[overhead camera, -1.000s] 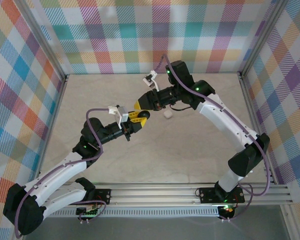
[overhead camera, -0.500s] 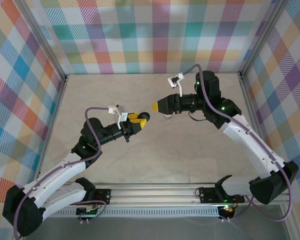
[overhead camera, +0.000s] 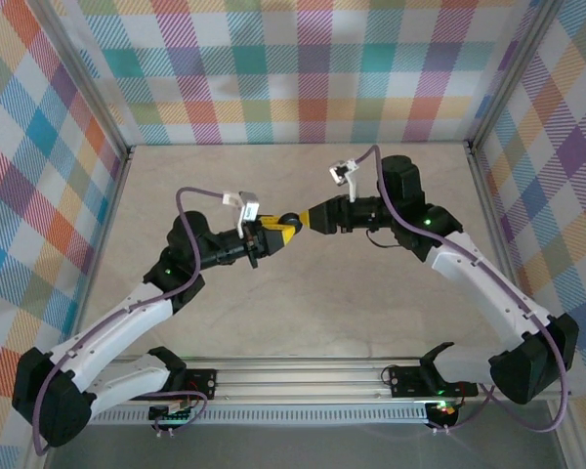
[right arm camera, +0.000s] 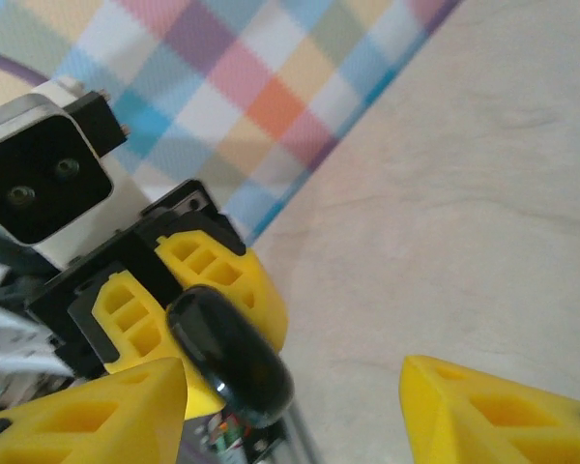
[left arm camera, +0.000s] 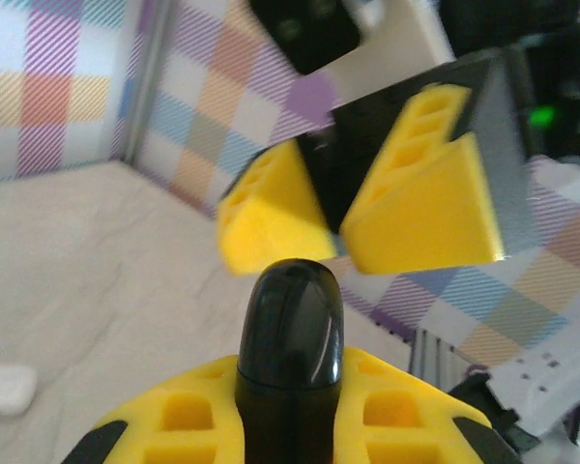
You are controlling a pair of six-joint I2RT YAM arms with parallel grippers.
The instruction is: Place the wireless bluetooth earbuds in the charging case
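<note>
Evidently the left gripper (left arm camera: 290, 411) is clamped on the black charging case (left arm camera: 290, 319). It grips the lower half, so the rounded end juts free at centre frame, probably offered up for the other arm to work on the lid. The right gripper (right arm camera: 295, 411) faces it with fingers apart and nothing held. Its yellow tips sit just beyond the case's end, and contact cannot be told. Seen from overhead, both arms reach inward and the grippers meet nose to nose above the table (overhead camera: 303, 313) at mid-frame. A white case (left arm camera: 5, 390) lies on the table at the left wrist view's lower left.
</note>
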